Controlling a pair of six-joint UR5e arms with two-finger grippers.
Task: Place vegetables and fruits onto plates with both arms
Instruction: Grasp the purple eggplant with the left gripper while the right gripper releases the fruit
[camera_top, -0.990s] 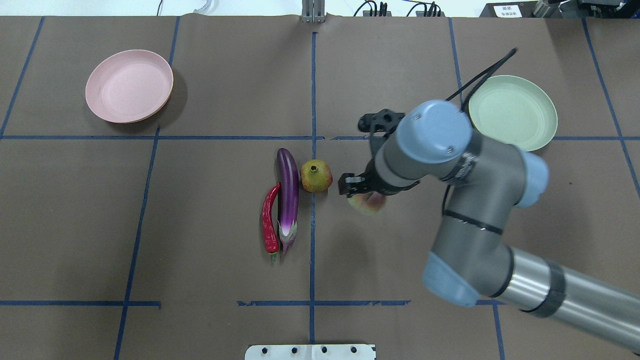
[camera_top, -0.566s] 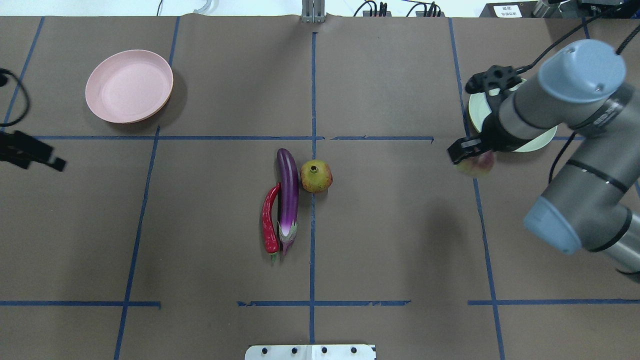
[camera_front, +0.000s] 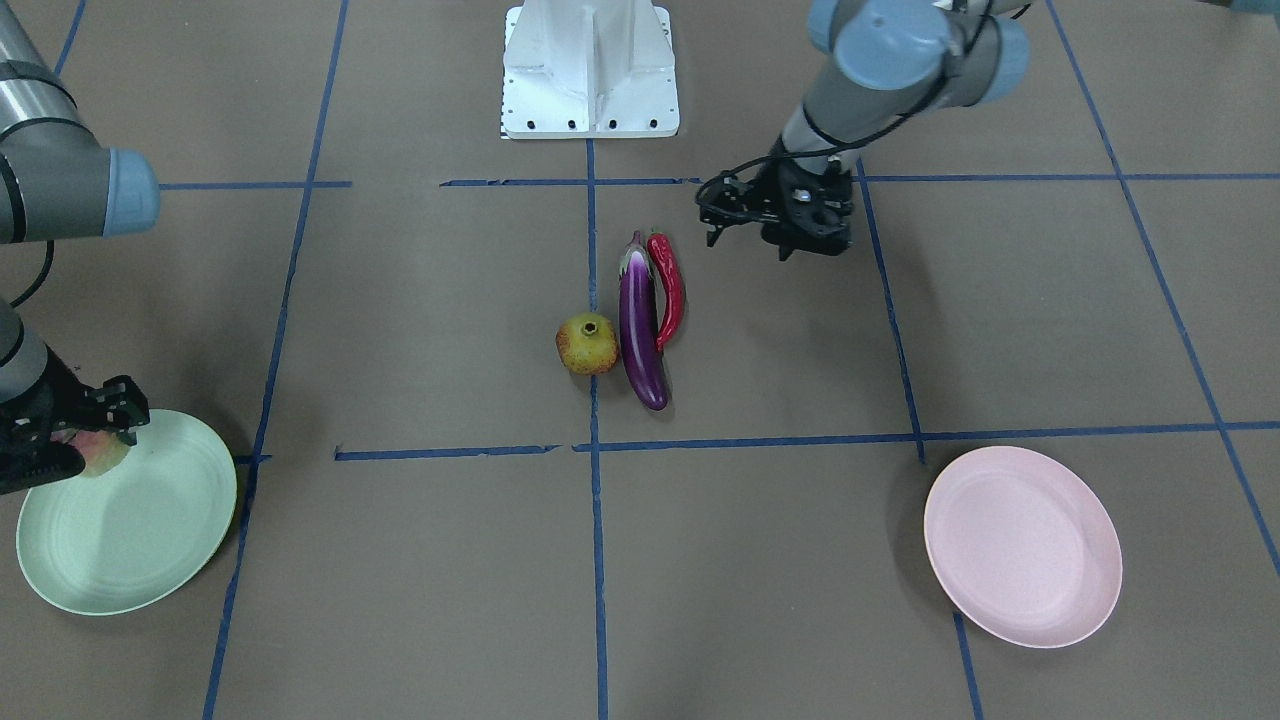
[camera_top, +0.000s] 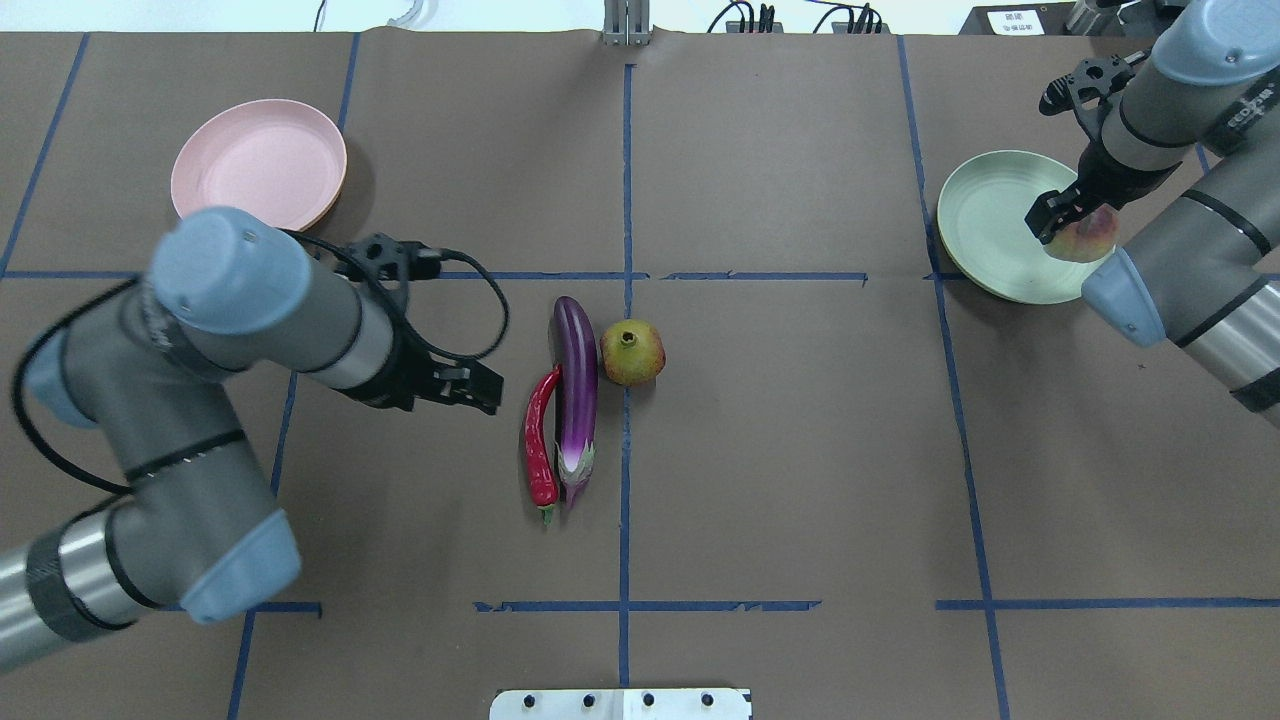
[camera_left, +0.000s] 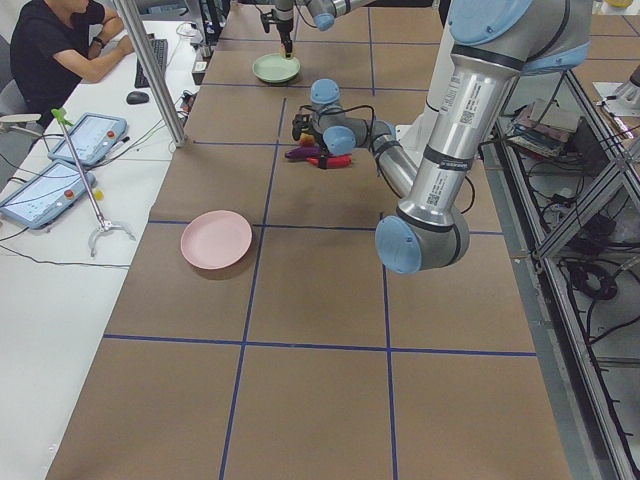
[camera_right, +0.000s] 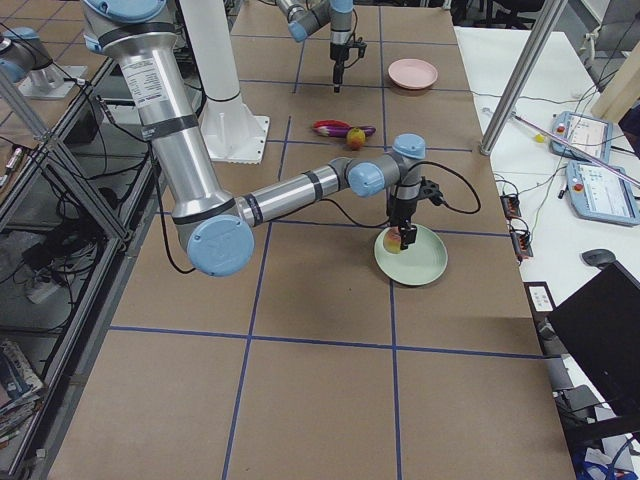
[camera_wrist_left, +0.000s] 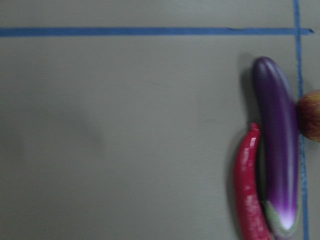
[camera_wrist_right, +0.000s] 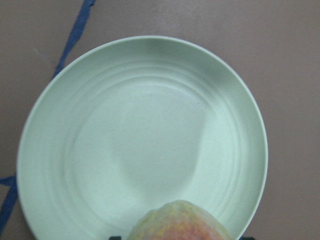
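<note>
Overhead exterior view shows two plates, two fruits, two vegetables and two claws on the brown worktop (camera_top: 800, 450). The right claw (camera_top: 1062, 222) is clenched on the round pink-yellow peach (camera_top: 1088, 240), over one edge of the pale green plate (camera_top: 985, 200); the pink plate (camera_top: 258, 170) sits far off. The left claw (camera_top: 488, 392) hangs with its fingers apart and nothing in it, just beside the red chili (camera_top: 541, 440), which lies against the long purple eggplant (camera_top: 576, 385), and the yellow-red pomegranate (camera_top: 632, 352) touches the eggplant's other side.

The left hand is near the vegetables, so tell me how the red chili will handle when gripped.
The chili looks glossy, so it may slip in a pinch. Slim and curved, it would probably pivot. Pushed, it would likely nudge the eggplant close beside it.
</note>
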